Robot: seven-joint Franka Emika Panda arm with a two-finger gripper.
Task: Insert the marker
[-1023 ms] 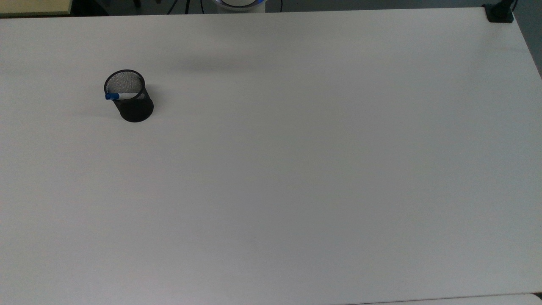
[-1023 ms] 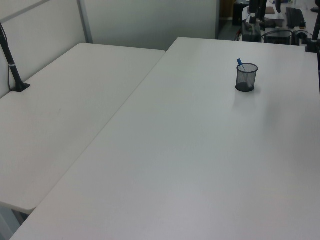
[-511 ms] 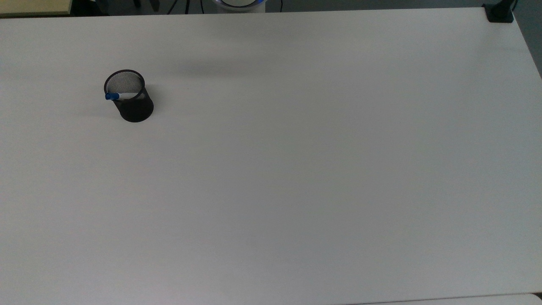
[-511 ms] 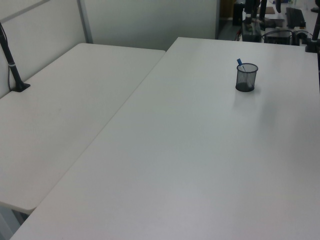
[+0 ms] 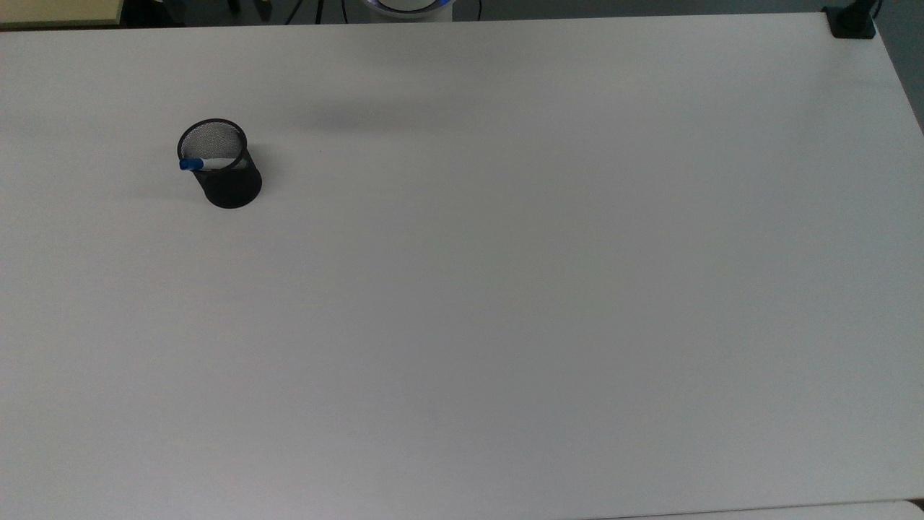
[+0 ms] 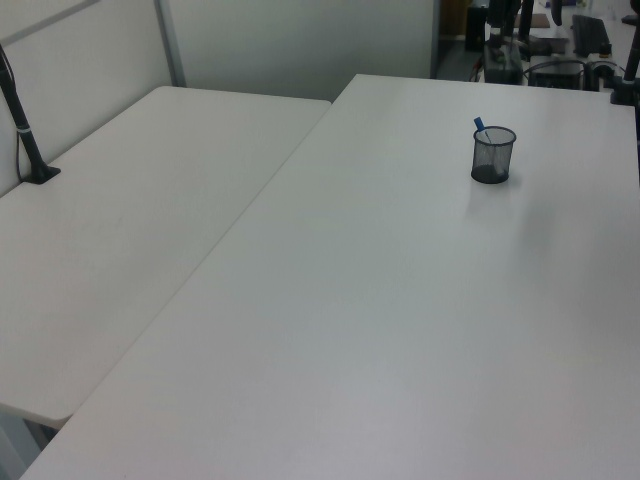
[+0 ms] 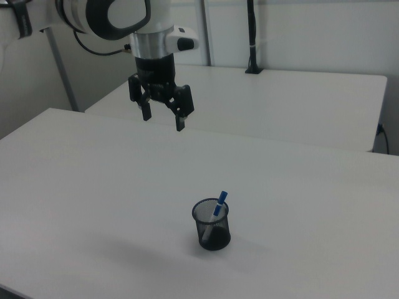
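The marker (image 7: 217, 208) stands in the black mesh cup (image 7: 211, 225); its lower barrel is hidden behind the mesh wall, leaving the blue cap exposed. In the left view the marker (image 6: 481, 127) is too small to read. The arm (image 7: 106, 15) is cut off at the right view's upper left edge.
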